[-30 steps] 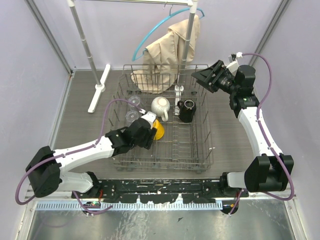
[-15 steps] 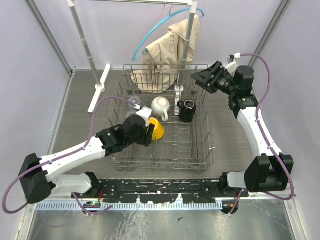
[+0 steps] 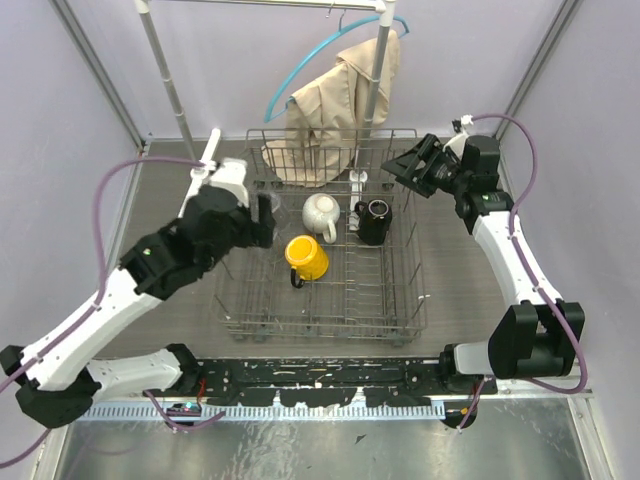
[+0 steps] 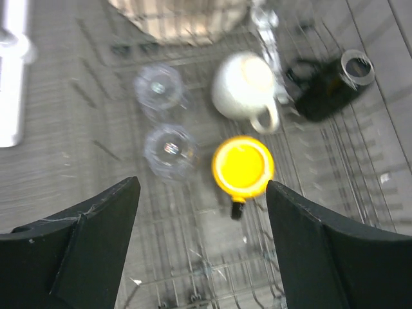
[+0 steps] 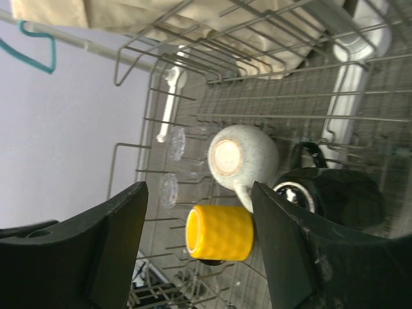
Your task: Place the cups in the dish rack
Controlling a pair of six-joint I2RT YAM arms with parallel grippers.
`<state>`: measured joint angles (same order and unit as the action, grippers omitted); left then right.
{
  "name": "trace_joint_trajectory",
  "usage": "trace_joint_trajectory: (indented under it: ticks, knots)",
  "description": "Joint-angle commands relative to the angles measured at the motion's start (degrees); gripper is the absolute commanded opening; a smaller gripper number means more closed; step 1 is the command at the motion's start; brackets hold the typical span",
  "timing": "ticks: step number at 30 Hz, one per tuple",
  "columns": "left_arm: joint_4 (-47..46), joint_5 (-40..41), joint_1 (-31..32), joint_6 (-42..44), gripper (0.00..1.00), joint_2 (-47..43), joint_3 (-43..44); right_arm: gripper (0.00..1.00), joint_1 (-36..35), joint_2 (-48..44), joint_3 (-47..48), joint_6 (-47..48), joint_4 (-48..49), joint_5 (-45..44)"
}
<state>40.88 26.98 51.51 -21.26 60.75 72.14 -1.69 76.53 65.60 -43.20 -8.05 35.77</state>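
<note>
Fingers point(image 4: 90, 244) on left gripper point(image 4: 201, 190) and right gripper point(image 5: 198, 193) stood wide, empty; all five cups point(image 3: 306, 256) sat in the dish rack point(image 3: 416, 270); loading appeared complete.

Dish rack point(image 3: 385, 300) from above — its near part holds only upright tines, open from overhead. The far half is crowded: white mug point(image 3: 320, 211), black mug point(image 3: 375, 221), yellow mug point(image 3: 306, 257) at the middle and two tumblers point(image 4: 170, 149) at the left. A hanging garment point(image 3: 335, 110) overlaps the far wall.
</note>
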Motion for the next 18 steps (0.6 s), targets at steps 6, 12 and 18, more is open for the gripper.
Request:
trace_joint_trajectory:
  ticks: [6,12,18]
  knots:
    - [6.84,-1.30,-20.36,-1.08,0.95,-1.18,6.94,0.72,1.38,3.32,11.32,14.87,-9.39,-9.71]
    - [8.14,-2.66,-30.24,-6.69,1.00,2.45,2.70,0.75,2.82,9.63,21.90,18.02,-14.18,-14.14]
    - [0.63,-3.07,-36.21,-10.12,0.98,2.75,-5.37,0.86,7.29,11.05,24.55,20.63,-16.66,-17.74]
